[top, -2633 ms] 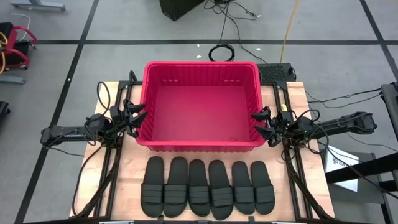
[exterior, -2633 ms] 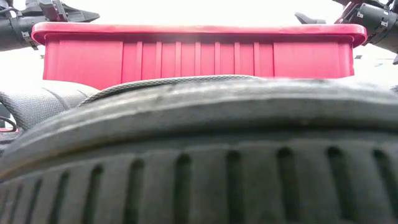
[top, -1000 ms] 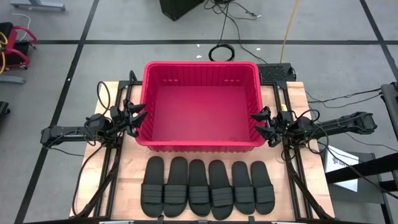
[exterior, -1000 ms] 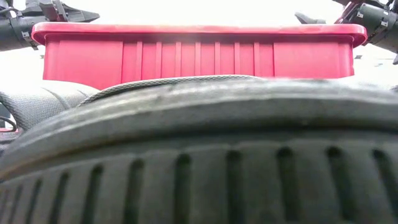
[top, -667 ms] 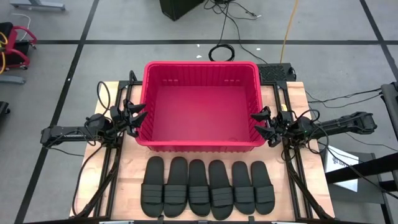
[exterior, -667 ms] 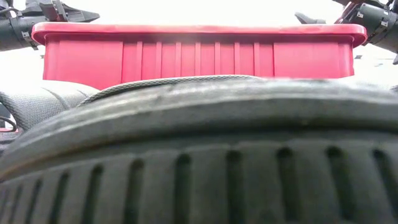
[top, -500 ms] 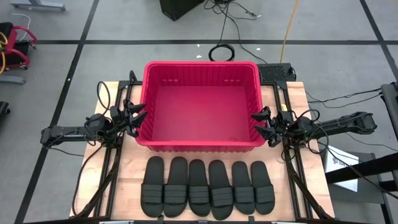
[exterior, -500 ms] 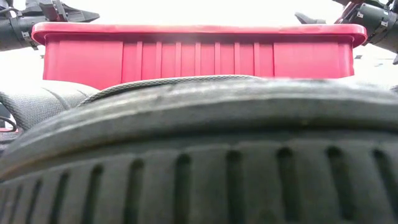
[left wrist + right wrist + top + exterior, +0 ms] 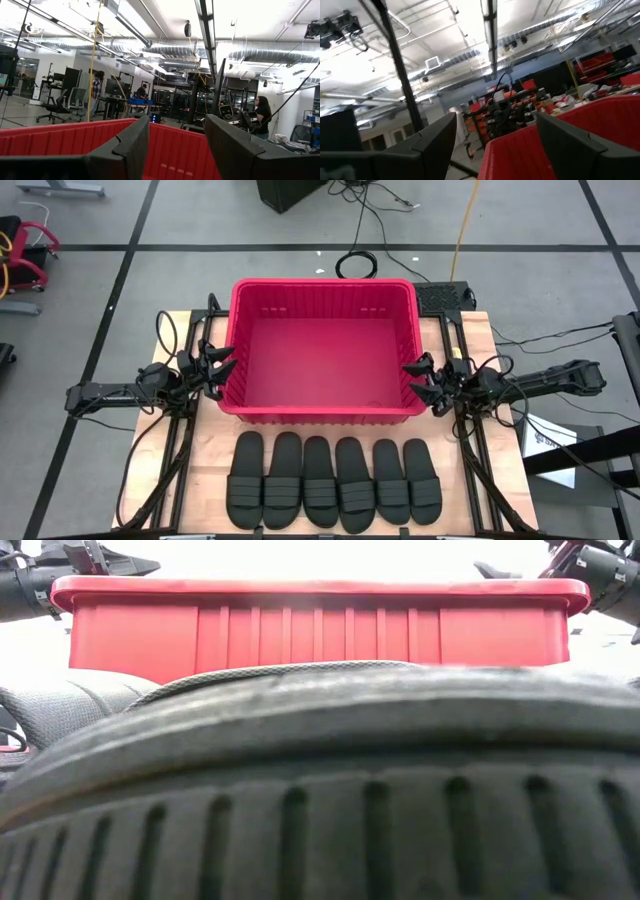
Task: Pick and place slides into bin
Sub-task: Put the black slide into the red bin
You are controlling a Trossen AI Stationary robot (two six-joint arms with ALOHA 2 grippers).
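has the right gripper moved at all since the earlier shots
No, the right gripper has stayed where it was, judged against the bin wall.

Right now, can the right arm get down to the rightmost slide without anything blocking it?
Probably yes. The right gripper hangs open beside the bin's right wall, holding nothing. The rightmost slide lies in the open at the row's end, nothing on it, bin behind it.

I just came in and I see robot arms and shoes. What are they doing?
Nothing is being handled right now. Six black slides lie in a row on the table, in front of an empty red bin. The left hand waits by the bin's left wall and the right hand by its right wall, both open and holding nothing. No slide is in the bin yet.
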